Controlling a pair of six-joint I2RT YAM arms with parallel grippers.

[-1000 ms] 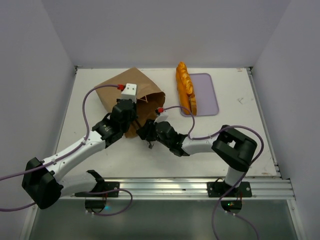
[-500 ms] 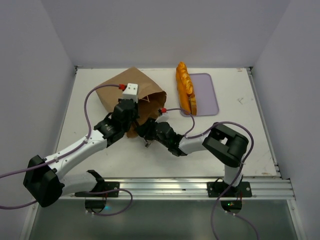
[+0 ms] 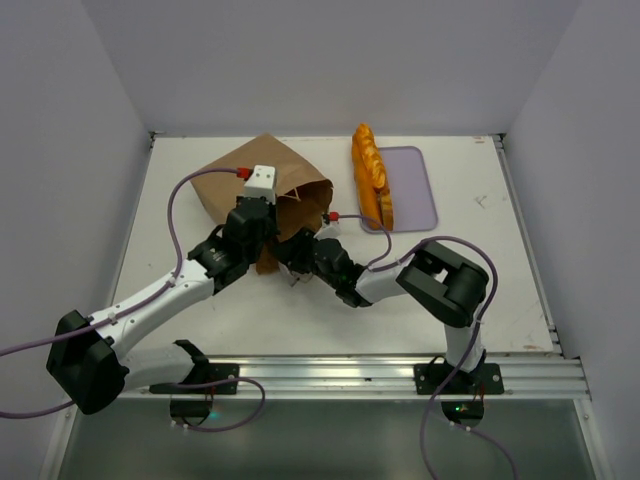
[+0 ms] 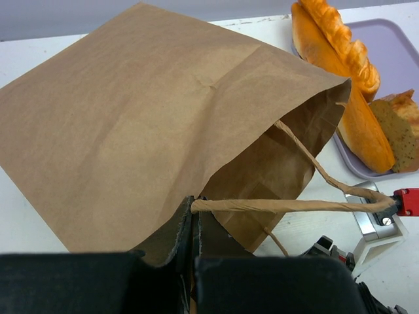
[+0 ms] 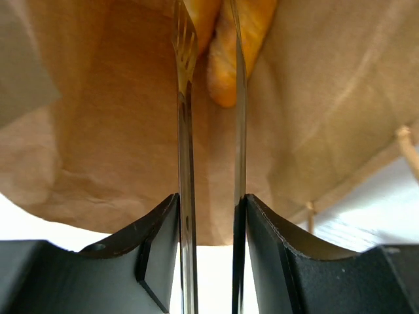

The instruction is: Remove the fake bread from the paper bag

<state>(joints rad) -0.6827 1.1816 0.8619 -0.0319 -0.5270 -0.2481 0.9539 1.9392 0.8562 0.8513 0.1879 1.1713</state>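
paper bag (image 3: 250, 185): brown, lying flat, mouth open | fake bread (image 3: 371, 185): golden loaves beside it, one inside

We see our left gripper (image 4: 194, 243) pinching the near rim of the paper bag (image 4: 144, 111), its cord handle (image 4: 288, 206) stretched rightward. Fake bread (image 4: 340, 55) lies on the lavender tray (image 4: 399, 59) beyond.

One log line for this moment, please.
left hand shut on paper bag | right hand holds tongs in bag | fake bread between tongs

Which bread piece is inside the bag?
The loaf deep inside the paper bag, between the tongs' tips; the other loaves lie out on the purple tray.
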